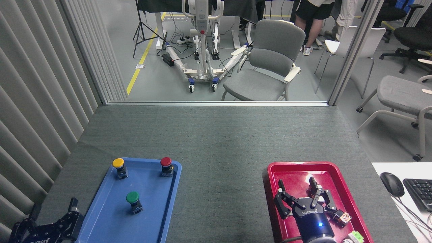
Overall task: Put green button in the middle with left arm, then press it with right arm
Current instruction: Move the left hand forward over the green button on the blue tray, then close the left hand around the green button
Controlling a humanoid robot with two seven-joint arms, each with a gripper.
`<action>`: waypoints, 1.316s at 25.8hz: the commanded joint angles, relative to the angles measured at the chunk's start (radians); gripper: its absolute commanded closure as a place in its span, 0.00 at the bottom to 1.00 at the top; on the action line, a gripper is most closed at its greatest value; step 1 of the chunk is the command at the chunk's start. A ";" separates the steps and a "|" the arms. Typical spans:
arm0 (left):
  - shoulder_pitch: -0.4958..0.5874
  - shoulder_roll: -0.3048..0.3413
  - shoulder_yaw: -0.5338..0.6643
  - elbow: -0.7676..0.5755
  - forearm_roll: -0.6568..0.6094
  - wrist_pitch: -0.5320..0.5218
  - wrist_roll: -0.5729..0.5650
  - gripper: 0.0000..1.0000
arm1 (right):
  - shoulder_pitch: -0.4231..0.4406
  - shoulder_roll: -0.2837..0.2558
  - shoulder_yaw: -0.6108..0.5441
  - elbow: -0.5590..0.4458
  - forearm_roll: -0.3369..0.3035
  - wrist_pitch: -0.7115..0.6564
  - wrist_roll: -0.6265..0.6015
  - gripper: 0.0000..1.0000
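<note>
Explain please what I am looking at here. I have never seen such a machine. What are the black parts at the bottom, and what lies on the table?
The picture is taken from a robot's own head, looking down at a grey table. The black parts are its two arms, each ending in a claw. The left claw sits at the bottom left corner, fingers spread; the right claw hangs open above a red tray. Neither holds anything. A blue tray carries three push buttons: yellow, red and green. A mouse and keyboard lie at the right.
</note>
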 commanded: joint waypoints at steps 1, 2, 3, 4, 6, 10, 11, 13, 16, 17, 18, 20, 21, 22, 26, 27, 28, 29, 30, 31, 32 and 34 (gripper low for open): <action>-0.001 0.007 0.004 -0.004 0.012 -0.003 0.000 0.00 | 0.001 -0.001 -0.002 0.000 0.003 0.001 -0.003 0.00; -0.001 0.007 0.003 -0.004 0.027 0.009 0.005 0.00 | 0.001 0.001 -0.002 0.000 0.003 0.001 -0.003 0.00; -0.001 0.003 0.003 -0.006 0.053 0.012 0.005 0.00 | -0.001 0.002 -0.002 0.000 0.003 0.001 -0.003 0.00; -0.002 0.001 0.001 -0.007 0.079 0.007 -0.001 0.00 | -0.001 0.002 -0.002 0.000 0.003 0.001 -0.003 0.00; -0.008 -0.002 -0.003 -0.017 0.093 -0.014 0.006 0.00 | 0.001 0.001 -0.002 0.000 0.003 0.001 -0.003 0.00; -0.036 0.058 -0.033 -0.043 0.094 -0.051 0.005 0.00 | 0.003 0.002 -0.002 0.001 0.005 0.009 -0.001 0.00; -0.036 0.090 -0.042 -0.049 0.094 -0.046 0.005 0.00 | 0.004 0.002 -0.002 0.001 0.005 0.010 -0.001 0.00; -0.036 0.101 -0.091 -0.049 0.087 -0.028 0.005 0.00 | 0.004 0.005 -0.004 0.001 0.005 0.015 -0.001 0.00; -0.024 0.067 -0.140 -0.061 0.028 0.007 0.006 0.01 | 0.004 0.005 -0.004 0.000 0.025 0.015 -0.001 0.00; 0.005 0.033 -0.144 -0.073 -0.019 0.015 0.006 0.01 | 0.004 0.005 -0.004 0.000 0.025 0.016 -0.001 0.00; 0.041 -0.008 -0.144 -0.089 -0.074 0.023 0.005 0.01 | 0.004 0.007 -0.002 0.000 0.026 0.016 -0.001 0.00; 0.064 -0.088 -0.167 -0.090 -0.176 0.055 0.005 0.01 | 0.004 0.007 -0.004 0.001 0.026 0.015 -0.003 0.00; 0.064 -0.120 -0.204 -0.084 -0.217 0.070 0.005 0.01 | 0.004 0.007 -0.004 0.001 0.026 0.012 -0.004 0.00; 0.064 -0.152 -0.244 -0.078 -0.265 0.095 0.005 0.01 | 0.006 0.007 -0.002 0.001 0.028 0.009 -0.004 0.00; 0.047 -0.261 -0.319 -0.072 -0.331 0.162 0.003 0.00 | 0.006 0.016 -0.004 0.001 0.046 0.005 -0.007 0.00; 0.035 -0.284 -0.321 -0.060 -0.332 0.164 0.002 0.00 | 0.006 0.021 -0.004 0.001 0.046 0.005 -0.007 0.00; 0.021 -0.298 -0.321 -0.032 -0.332 0.173 -0.001 0.00 | 0.006 0.022 -0.004 0.001 0.046 0.005 -0.007 0.00; 0.002 -0.301 -0.321 0.000 -0.329 0.184 -0.006 0.00 | 0.006 0.024 -0.004 0.001 0.046 0.005 -0.007 0.00; -0.019 -0.292 -0.321 0.031 -0.323 0.201 -0.008 0.01 | 0.006 0.024 -0.006 0.001 0.046 0.005 -0.007 0.00; -0.039 -0.286 -0.321 0.059 -0.323 0.216 -0.011 0.01 | 0.006 0.024 -0.006 0.003 0.046 0.007 -0.006 0.00; -0.057 -0.280 -0.319 0.089 -0.323 0.218 -0.011 0.01 | 0.006 0.022 -0.006 0.005 0.046 0.007 -0.006 0.00; -0.108 -0.280 -0.319 0.148 -0.324 0.218 -0.011 0.01 | 0.004 0.022 -0.006 0.005 0.046 0.007 -0.004 0.00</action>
